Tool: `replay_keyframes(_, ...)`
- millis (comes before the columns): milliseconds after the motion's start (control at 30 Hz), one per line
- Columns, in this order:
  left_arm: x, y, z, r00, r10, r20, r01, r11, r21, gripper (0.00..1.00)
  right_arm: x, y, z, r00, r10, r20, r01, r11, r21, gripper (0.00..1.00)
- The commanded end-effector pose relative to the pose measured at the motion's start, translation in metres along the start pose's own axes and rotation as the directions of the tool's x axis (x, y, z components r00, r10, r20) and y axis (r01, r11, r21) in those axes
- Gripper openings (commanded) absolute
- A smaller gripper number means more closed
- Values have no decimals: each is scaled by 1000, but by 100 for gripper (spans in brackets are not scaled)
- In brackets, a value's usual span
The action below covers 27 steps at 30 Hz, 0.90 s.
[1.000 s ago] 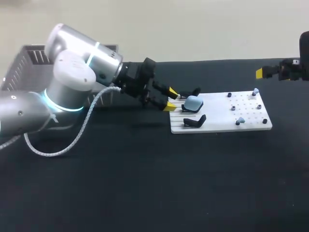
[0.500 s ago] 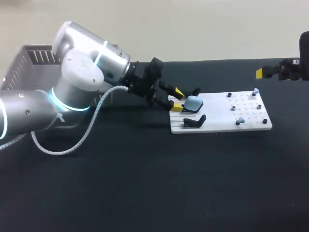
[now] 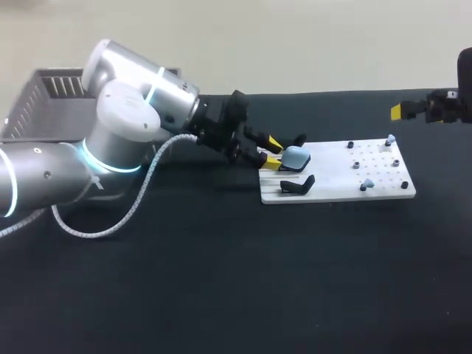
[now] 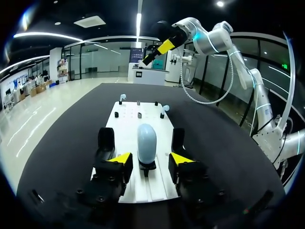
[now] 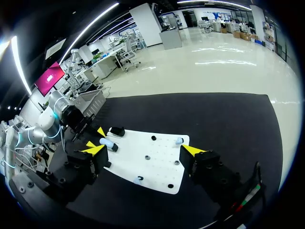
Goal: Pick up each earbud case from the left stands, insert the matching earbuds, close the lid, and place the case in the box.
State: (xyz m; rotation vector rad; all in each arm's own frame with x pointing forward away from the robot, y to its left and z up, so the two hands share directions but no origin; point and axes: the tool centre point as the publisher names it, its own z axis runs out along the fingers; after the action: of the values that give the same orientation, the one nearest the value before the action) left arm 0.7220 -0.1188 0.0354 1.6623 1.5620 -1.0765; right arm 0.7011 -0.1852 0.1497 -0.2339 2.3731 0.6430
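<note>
Left pincer (image 4: 151, 160) at case (image 4: 147, 142).
Part open astride it, no contact; right pincer (image 5: 144, 150) open, empty.

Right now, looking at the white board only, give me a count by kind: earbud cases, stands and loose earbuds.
Light blue earbud case: 1
Black stands: 3, with the case sitting on the middle one
Light blue earbuds: 2
Total: 6
</note>
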Motion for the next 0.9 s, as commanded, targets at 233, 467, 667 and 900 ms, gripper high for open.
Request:
replay_keyframes(233, 3, -4, 6, 1000, 10, 24, -10, 1000, -3, 60, 0, 0, 0, 1000, -1, 0, 1, 1000, -1, 100)
replay_keyframes(467, 6, -3, 6, 1000, 4, 31, -4, 1000, -7, 57, 0, 0, 0, 1000, -1, 0, 1, 1000, -1, 100)
replay_keyframes(667, 6, 0, 9, 999, 8, 35, -8, 1000, -5, 53, 0, 0, 0, 1000, -1, 0, 1, 1000, -1, 100)
replay_keyframes(900, 5, 1, 11, 999, 15, 38, -15, 1000, 4, 55, 0, 0, 0, 1000, -1, 0, 1, 1000, -1, 100)
